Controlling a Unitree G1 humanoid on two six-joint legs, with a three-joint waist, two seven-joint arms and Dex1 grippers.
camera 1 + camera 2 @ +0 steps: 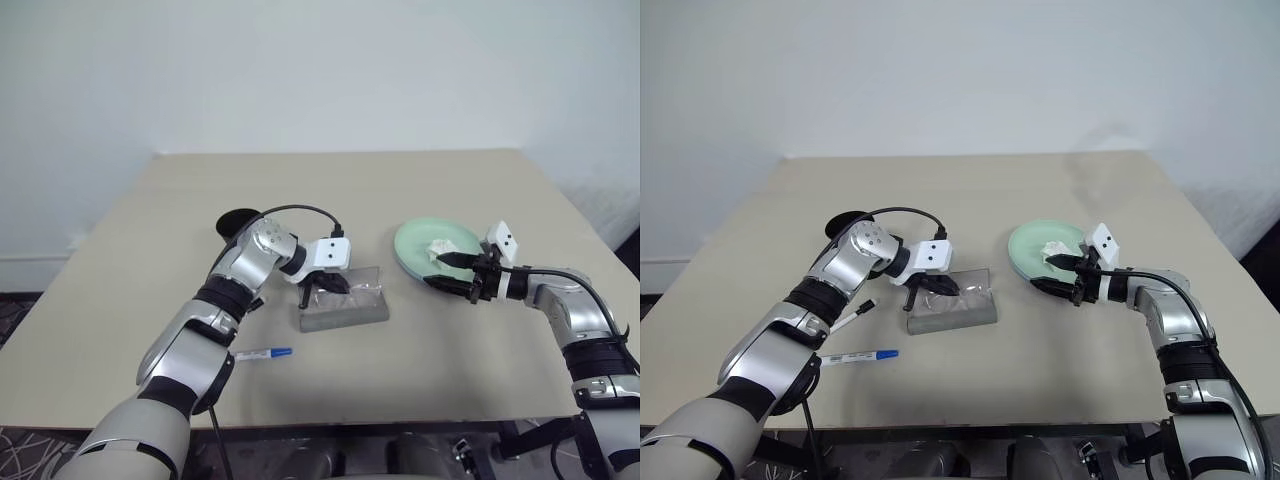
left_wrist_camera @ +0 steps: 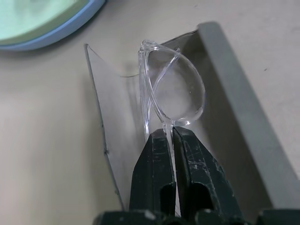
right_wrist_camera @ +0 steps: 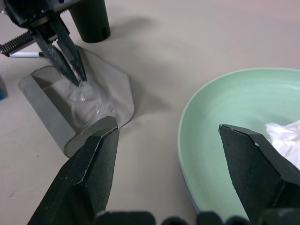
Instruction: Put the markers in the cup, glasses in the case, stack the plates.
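My left gripper is shut on the clear glasses and holds them inside the open grey case, against its clear flap. The mint green plate lies on the light blue plate to the right of the case. At the plates' near rim, my right gripper stands open with one finger over the green plate and the other over the table. The black cup stands behind my left arm. A blue-capped marker lies near the front edge, and a black-capped marker lies beside my left forearm.
A crumpled white tissue rests in the green plate, close to my right gripper. The table is bare at the back and ends at the white wall. A black cable loops over my left wrist.
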